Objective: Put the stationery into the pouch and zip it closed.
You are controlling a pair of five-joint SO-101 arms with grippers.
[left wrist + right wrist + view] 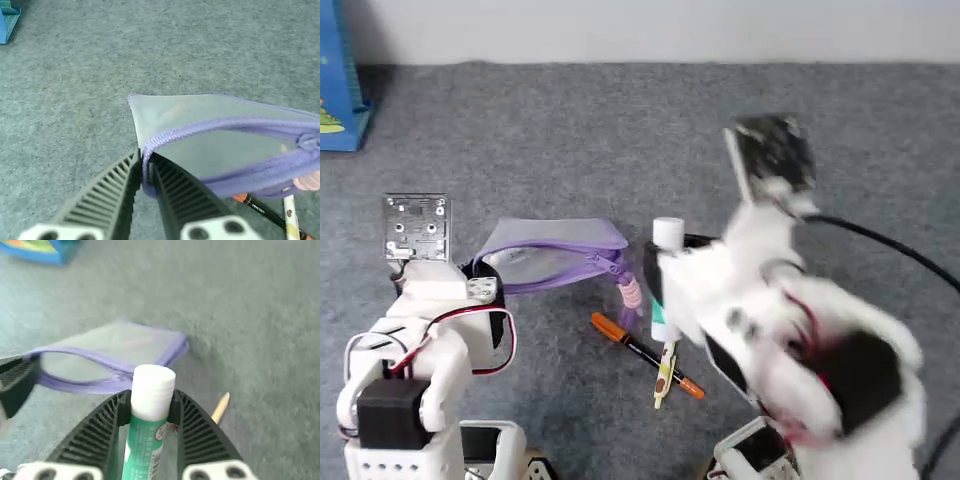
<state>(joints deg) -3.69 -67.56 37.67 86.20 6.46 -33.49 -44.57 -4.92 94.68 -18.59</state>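
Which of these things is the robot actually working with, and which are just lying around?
For the job: purple pouch, glue stick, orange pen, pencil.

Just lying about: blue box, off at the far corner.

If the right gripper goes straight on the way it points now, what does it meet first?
Probably the pouch: its zip end lies just beyond the cap of the glue stick that the right gripper holds. Depth is unclear, so the stick may pass beside it over the grey surface.
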